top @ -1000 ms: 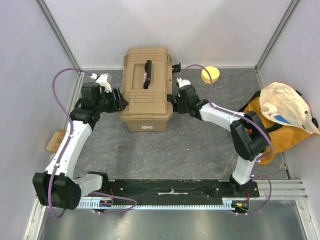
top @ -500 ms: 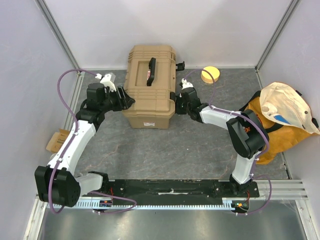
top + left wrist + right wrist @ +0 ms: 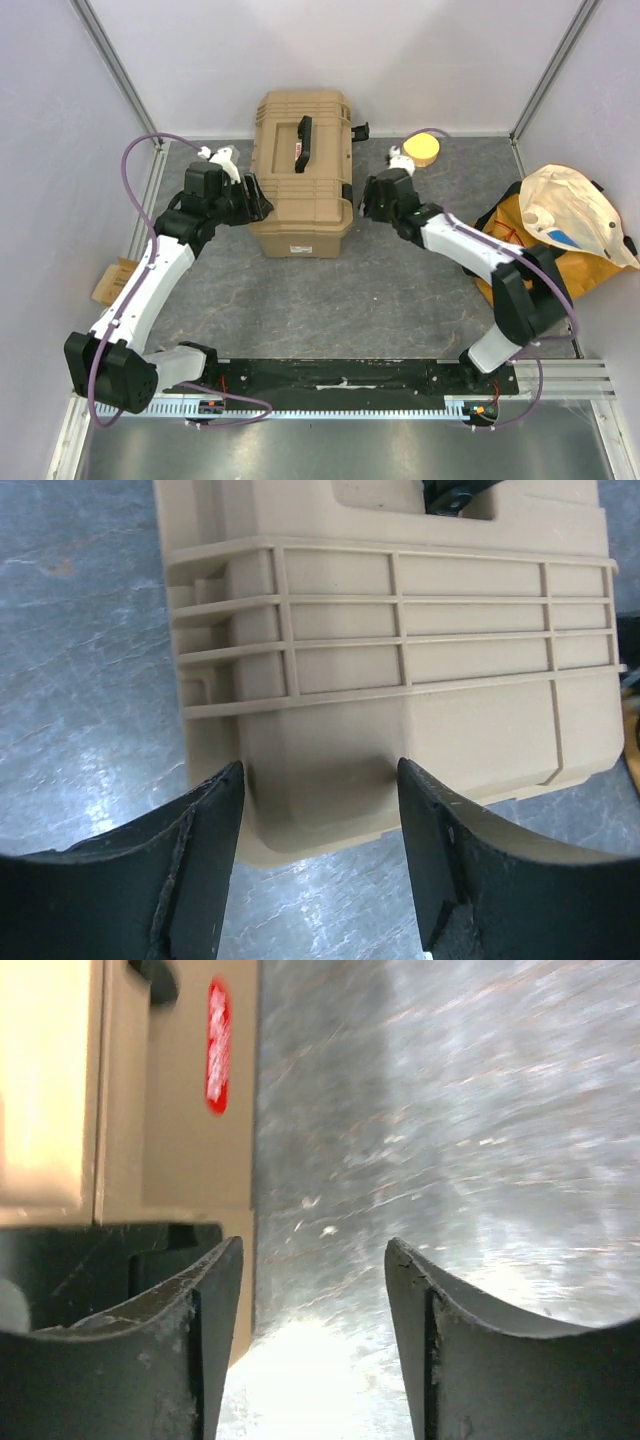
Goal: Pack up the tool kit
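Notably, right gripper had pulled back from the shut toolbox, spread wide and empty; left gripper stayed spread at its left end. Toolbox sat rear-centre on table; repositioning apparently done, latches probably next.

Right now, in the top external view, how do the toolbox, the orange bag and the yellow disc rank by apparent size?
1. toolbox and orange bag: about alike, so I will not rank them.
2. yellow disc: clearly the smallest.
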Controlling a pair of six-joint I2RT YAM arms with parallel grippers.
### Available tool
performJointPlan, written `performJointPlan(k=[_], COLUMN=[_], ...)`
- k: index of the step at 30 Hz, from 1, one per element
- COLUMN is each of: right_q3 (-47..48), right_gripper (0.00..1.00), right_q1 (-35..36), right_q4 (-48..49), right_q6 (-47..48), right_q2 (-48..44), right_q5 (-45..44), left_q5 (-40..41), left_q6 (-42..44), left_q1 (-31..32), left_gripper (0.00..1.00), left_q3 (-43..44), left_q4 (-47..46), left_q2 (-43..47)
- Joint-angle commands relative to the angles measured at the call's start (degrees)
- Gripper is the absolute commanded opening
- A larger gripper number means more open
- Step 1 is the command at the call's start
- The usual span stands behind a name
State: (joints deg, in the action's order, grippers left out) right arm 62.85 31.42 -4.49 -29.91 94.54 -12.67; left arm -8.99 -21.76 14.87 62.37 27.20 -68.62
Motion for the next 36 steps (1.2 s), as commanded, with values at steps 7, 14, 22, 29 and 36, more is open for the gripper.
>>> performJointPlan(k=[7, 14, 22, 29, 36], right_q3=[4.4, 8.3, 6.1, 2.8, 1.1], right_gripper=[0.77, 0.74, 0.75, 0.68, 0.68], right_q1=[-5.4, -5.4, -5.4, -4.8, 0.2], right_q4=[-0.5, 8.1, 17.1, 20.3, 18.7], right_q6=[5.3, 3.2, -5.3, -8.0, -5.1], right_q2=[-10.4, -4.6, 1.1, 1.7, 0.3], right_q5=[3.4, 14.9, 25.5, 36.8, 50.1], left_q5=[14.6, 12.3, 9.3, 2.1, -1.6], left_q6=[0.6, -0.9, -1.8, -0.6, -1.4], left_q1=[0.6, 0.3, 0.2, 0.3, 0.3], left_gripper=[0.77, 0.79, 0.74, 0.68, 0.67], left_q3=[11.7, 19.2, 20.4, 13.5, 2.7], left_q4=[3.1, 1.2, 3.8, 7.8, 9.2], left_q2=[-1.2, -13.3, -19.6, -14.4, -3.1])
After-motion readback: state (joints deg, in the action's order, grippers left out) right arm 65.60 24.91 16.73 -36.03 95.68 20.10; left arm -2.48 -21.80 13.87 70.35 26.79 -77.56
